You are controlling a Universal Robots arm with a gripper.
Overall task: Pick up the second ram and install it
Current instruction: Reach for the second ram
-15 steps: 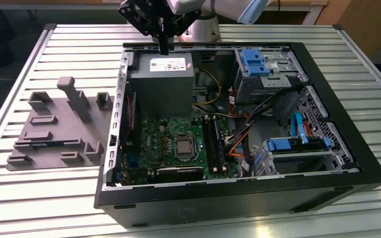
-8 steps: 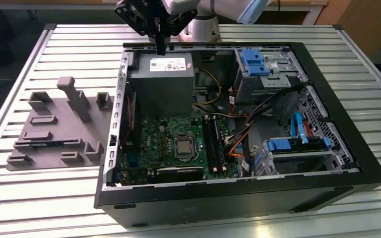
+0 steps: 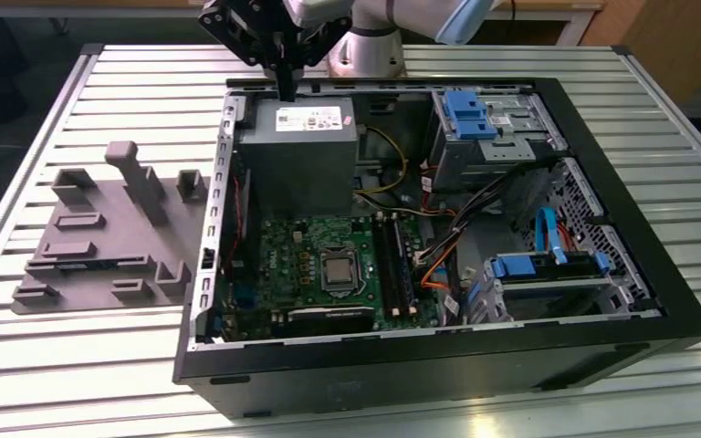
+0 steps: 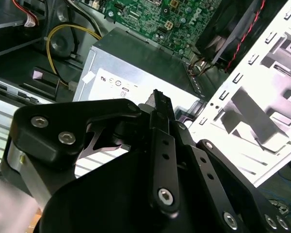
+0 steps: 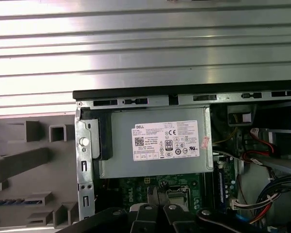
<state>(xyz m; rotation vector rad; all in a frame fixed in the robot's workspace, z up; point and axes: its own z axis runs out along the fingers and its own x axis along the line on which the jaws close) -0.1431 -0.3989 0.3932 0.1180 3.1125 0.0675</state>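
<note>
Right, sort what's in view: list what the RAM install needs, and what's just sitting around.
For the job: gripper, near the power supply; black memory slots on the motherboard.
Just around: power supply; blue drive cages; grey fixture tray; slatted table.

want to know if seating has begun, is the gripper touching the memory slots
Apart. In the exterior view the gripper hangs above the far edge of the power supply, whose whole length lies between it and the memory slots.
</note>
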